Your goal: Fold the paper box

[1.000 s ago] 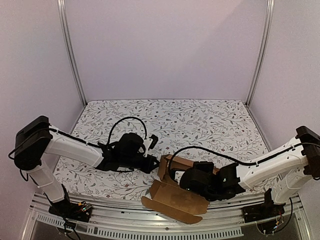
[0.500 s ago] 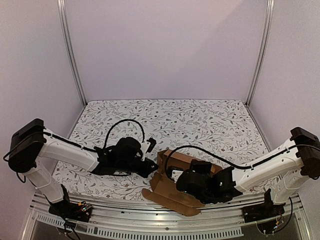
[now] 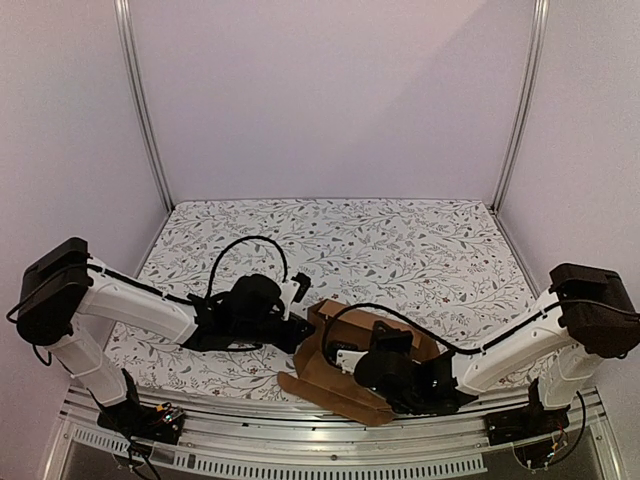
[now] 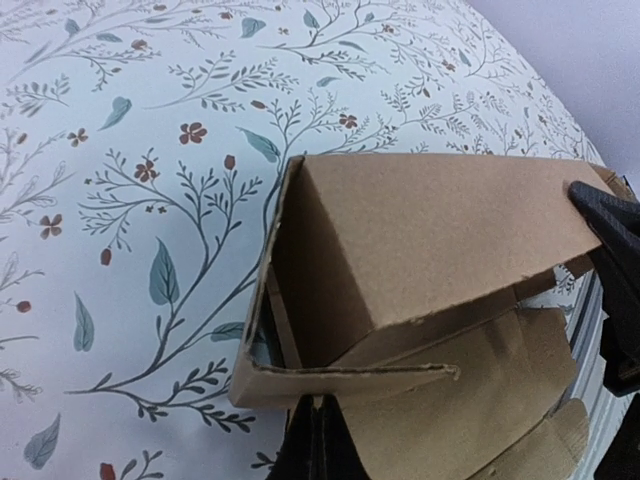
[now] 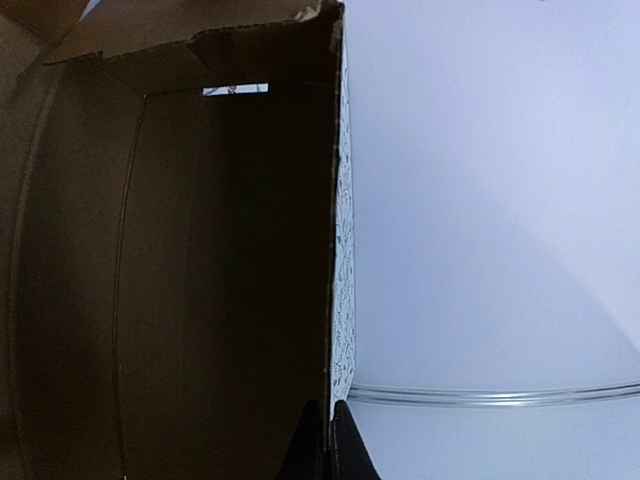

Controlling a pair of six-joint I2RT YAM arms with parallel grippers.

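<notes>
The paper box (image 3: 318,385) is brown cardboard, half folded, at the table's near edge between my two arms. In the left wrist view the paper box (image 4: 430,230) shows a raised wall and a low front flap. My left gripper (image 4: 320,405) is shut, its tips pressed against the underside of that flap at the box's left corner (image 3: 303,335). In the right wrist view I look into the dark inside of the paper box (image 5: 180,280). My right gripper (image 5: 330,410) is shut, with the edge of a side wall running between its fingertips. From above, the right gripper (image 3: 345,362) is plainly visible over the box.
The floral table cover (image 3: 400,240) stretches behind the box. The box's front flap hangs over the metal rail (image 3: 300,445) at the near edge. Aluminium posts (image 3: 145,110) and white walls enclose the table. In the left wrist view, the right arm's black body (image 4: 615,260) shows beside the box.
The right arm has shifted slightly left, and the box has moved a little with it. The box's flat front flap has come up closer to the walls. The left gripper has stayed against the left corner.
</notes>
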